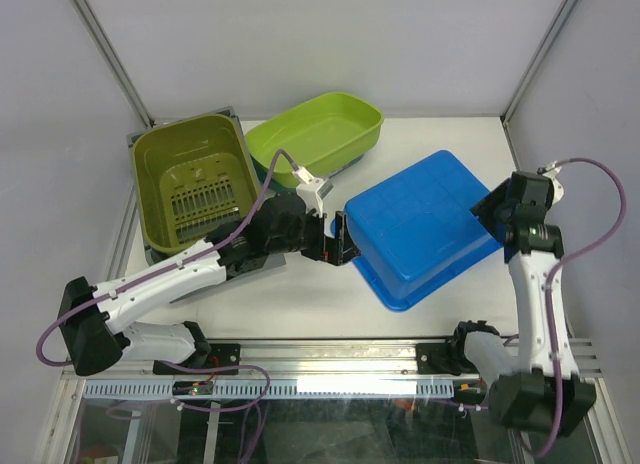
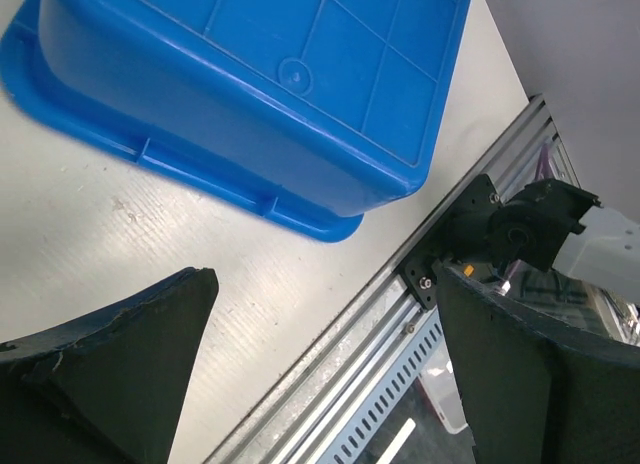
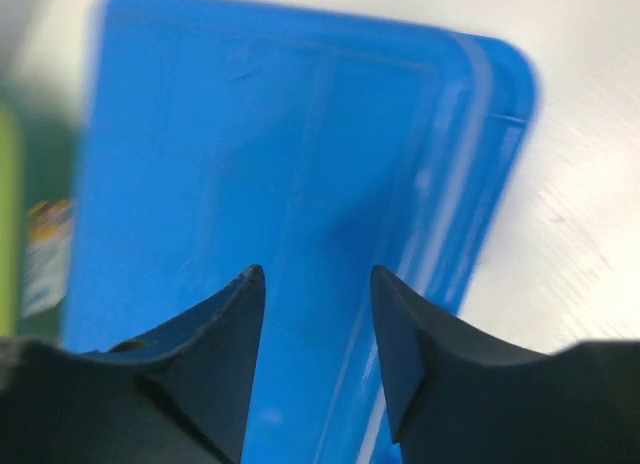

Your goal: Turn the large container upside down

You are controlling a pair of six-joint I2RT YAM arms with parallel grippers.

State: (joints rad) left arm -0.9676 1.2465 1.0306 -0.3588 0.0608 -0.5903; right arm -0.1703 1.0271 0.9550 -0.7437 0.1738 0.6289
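Note:
The large blue container lies upside down on the white table, its ribbed bottom facing up and its rim on the surface. It also shows in the left wrist view and, blurred, in the right wrist view. My left gripper is open and empty, just off the container's left end; in its own view only bare table and the rail lie between the fingers. My right gripper is open at the container's right end, its fingers hovering over the blue bottom without holding it.
An olive-green slotted bin stands at the back left and a bright green tub behind the centre. The aluminium rail runs along the near edge, also seen in the left wrist view. Frame posts stand at the back corners.

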